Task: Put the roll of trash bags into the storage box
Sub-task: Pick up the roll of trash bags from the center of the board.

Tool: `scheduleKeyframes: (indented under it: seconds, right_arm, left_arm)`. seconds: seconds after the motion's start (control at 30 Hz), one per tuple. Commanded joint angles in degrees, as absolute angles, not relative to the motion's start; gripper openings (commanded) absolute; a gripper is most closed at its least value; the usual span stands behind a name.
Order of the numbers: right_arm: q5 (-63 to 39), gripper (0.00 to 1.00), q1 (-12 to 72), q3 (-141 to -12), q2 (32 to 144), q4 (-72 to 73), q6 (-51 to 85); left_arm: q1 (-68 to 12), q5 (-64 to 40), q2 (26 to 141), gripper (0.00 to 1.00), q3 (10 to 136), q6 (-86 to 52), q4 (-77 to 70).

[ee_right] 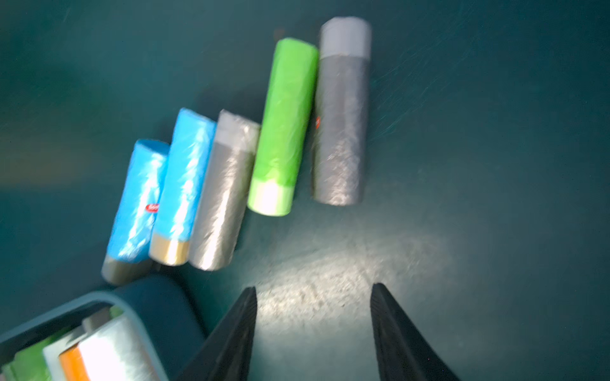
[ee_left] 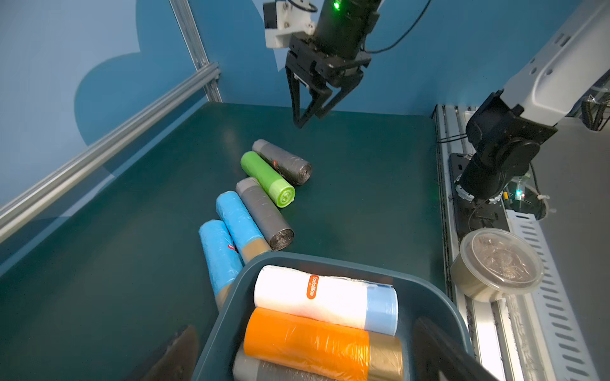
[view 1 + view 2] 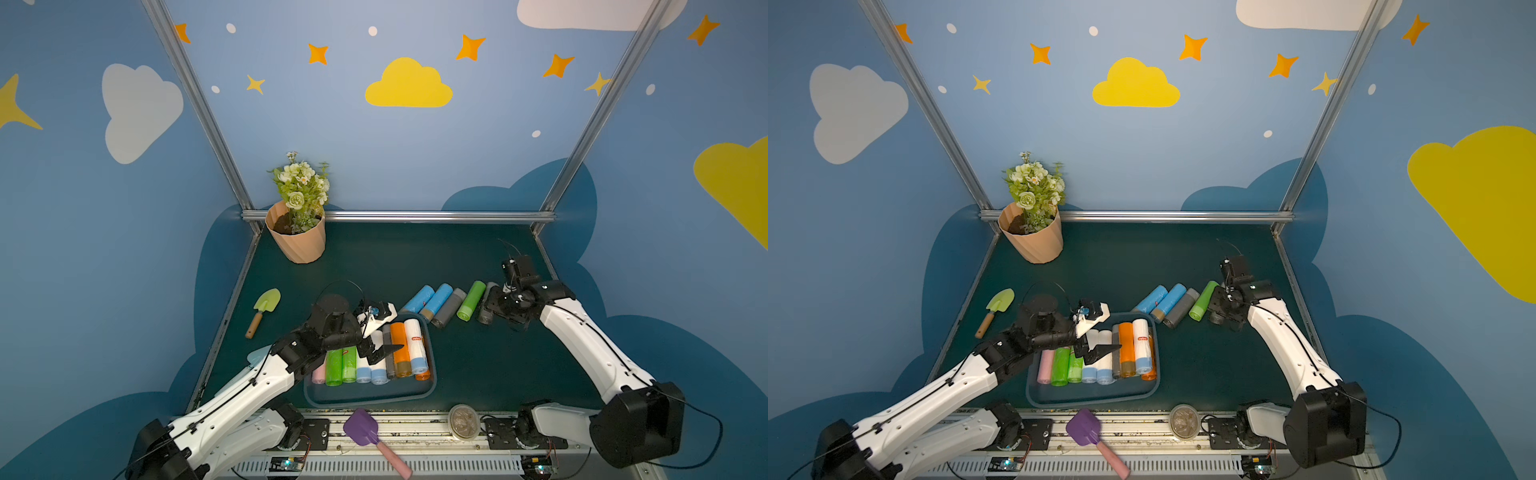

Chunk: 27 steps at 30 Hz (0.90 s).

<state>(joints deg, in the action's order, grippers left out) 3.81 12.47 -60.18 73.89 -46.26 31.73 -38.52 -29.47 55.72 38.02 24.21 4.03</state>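
Setting: blue booth walls with cloud and star decals; dark green matte surface [image 3: 415,257].
Storage box: shallow dark blue-grey plastic bin with rounded corners [image 3: 370,402], near the front middle of the surface; holds a row of rolls in pink, green, white, grey and orange.
Loose rolls: five plastic-wrapped cylinders side by side on the surface just past a box corner: sky-blue roll with red label [image 1: 138,198], second sky-blue roll [image 1: 183,178], silver-grey roll [image 1: 224,198], lime-green roll [image 1: 284,125], dark grey end roll [image 1: 341,125].
Left tool [image 2: 305,326]: spread fully wide, empty, above the boxed rolls.
Right tool [image 1: 313,287]: roughly half open, empty, over bare surface just short of the lime-green and dark grey ends.
Step in hand: probably the approach to another pick-up; five rolls lie outside.
Next move calls for: straddling one roll across its width. The dark grey end roll has a free outer side, but the lime-green roll lies against its inner side, leaving little finger room.
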Motion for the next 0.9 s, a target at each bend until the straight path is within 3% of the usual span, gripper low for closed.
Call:
scheduleKeyframes:
  seconds: [0.0,0.43,0.87]
  right_arm:
    - [1.1,0.54,8.2,-60.7,77.5,-43.8,26.1]
    - [-3.7,0.53,4.4,-61.4,92.7,-31.0,18.7]
    - [-1.4,0.51,4.7,-63.4,99.8,-30.6,17.7]
  left_arm:
    - [-38.7,-31.3,57.8,1.00,40.3,23.8,3.4]
    - [-38.7,-33.4,55.5,1.00,39.4,25.0,4.9]
    - [-38.7,-34.1,55.9,1.00,40.1,26.0,6.7]
